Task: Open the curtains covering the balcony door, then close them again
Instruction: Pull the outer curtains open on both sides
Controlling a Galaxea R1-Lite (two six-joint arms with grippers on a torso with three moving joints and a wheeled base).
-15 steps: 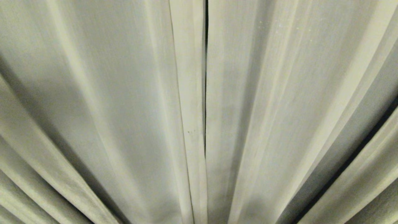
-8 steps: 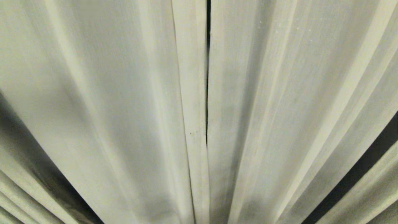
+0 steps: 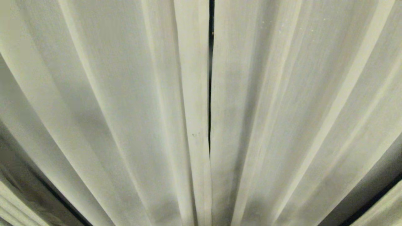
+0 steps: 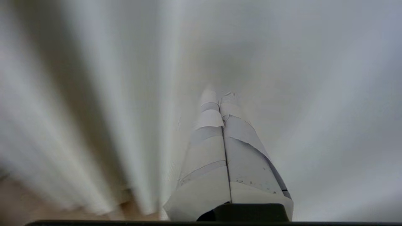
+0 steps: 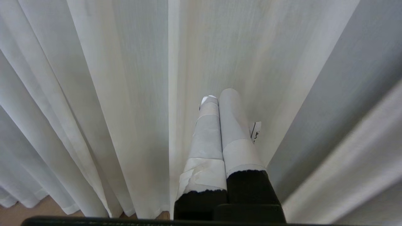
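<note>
The head view is filled by the curtains: two cream pleated panels, hemmed edges met near the middle. A thin dark vertical slit is left between the hems, wider toward the top and closed lower down. Dark gaps are seen between folds at the lower left corner and the lower right corner. The balcony door cannot be made out; it is hidden by the fabric. No arm is seen in the head view.

In the left wrist view the curtains are seen blurred, pleats fanned out, with a strip of tan floor below the hem. The left gripper is pointed at the fabric; its white-taped fingers are pressed flat together, with only a hairline seam between them. Nothing is seen pinched between them. The tips are very near the cloth; contact cannot be told.

In the right wrist view the curtains hang in sharp pleats, with one straight hemmed edge just beside the fingers. The floor is seen under the hems. The right gripper is clenched, its taped fingers laid side by side and nothing gripped. A small loose tape tag sticks out from one finger. The tips are close to the fabric; touching cannot be told.
</note>
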